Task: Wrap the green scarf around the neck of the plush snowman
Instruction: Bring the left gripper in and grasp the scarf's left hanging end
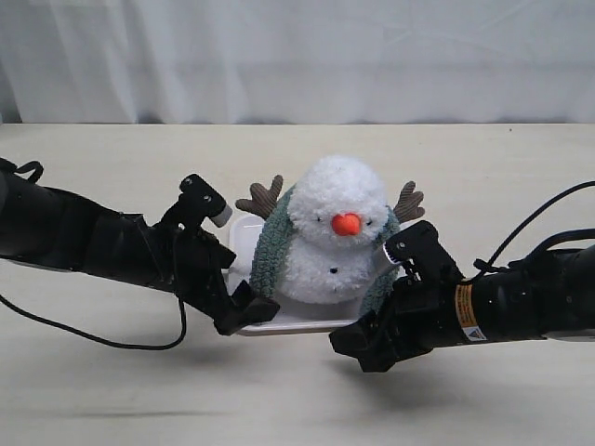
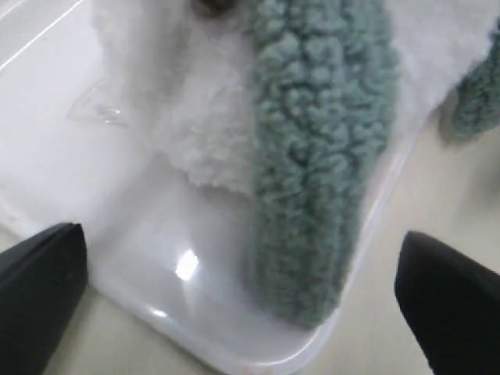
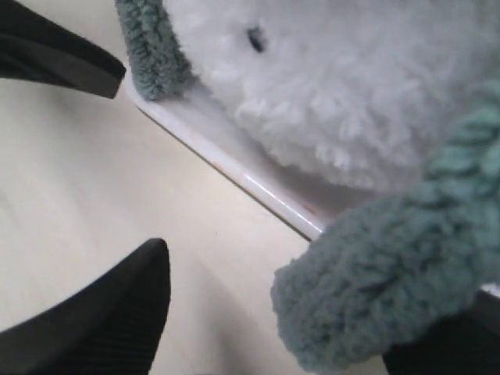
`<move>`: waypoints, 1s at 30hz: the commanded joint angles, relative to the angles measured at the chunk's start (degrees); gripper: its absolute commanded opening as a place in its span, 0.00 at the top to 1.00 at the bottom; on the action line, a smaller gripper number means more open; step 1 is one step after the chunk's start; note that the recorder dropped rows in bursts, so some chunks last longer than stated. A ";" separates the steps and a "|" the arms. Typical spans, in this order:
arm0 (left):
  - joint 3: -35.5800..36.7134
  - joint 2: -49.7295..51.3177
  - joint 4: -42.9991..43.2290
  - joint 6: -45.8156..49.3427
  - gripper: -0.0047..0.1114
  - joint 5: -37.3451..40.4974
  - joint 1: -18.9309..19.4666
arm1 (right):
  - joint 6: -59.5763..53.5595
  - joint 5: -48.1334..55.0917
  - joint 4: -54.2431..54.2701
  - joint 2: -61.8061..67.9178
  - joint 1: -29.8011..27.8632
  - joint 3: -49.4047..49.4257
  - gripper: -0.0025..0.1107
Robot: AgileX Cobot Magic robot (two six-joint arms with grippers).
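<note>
The plush snowman [image 1: 325,265] sits upright on a white tray [image 1: 296,322], orange nose facing me. The green scarf [image 1: 272,249] lies around the back of its neck, and one end hangs down each side of the body. My left gripper [image 1: 249,308] is at the tray's front left corner, open, and the scarf's left end [image 2: 316,195] lies on the tray between its wide-apart fingers [image 2: 45,297]. My right gripper [image 1: 364,342] is low at the tray's front right, open. The scarf's right end [image 3: 391,269] hangs over the tray rim between its fingers [image 3: 105,316], ungripped.
The tray rim [image 3: 234,168] stands slightly above the beige tabletop [image 1: 139,400]. One black finger of the left gripper [image 3: 58,55] shows in the right wrist view. A white curtain [image 1: 297,56] hangs behind the table. A black cable [image 1: 93,334] trails under the left arm.
</note>
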 commanded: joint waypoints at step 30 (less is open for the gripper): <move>-4.48 6.17 -0.50 -2.68 0.06 5.02 -0.06 | -0.80 -0.23 0.09 0.02 -0.17 -0.18 0.41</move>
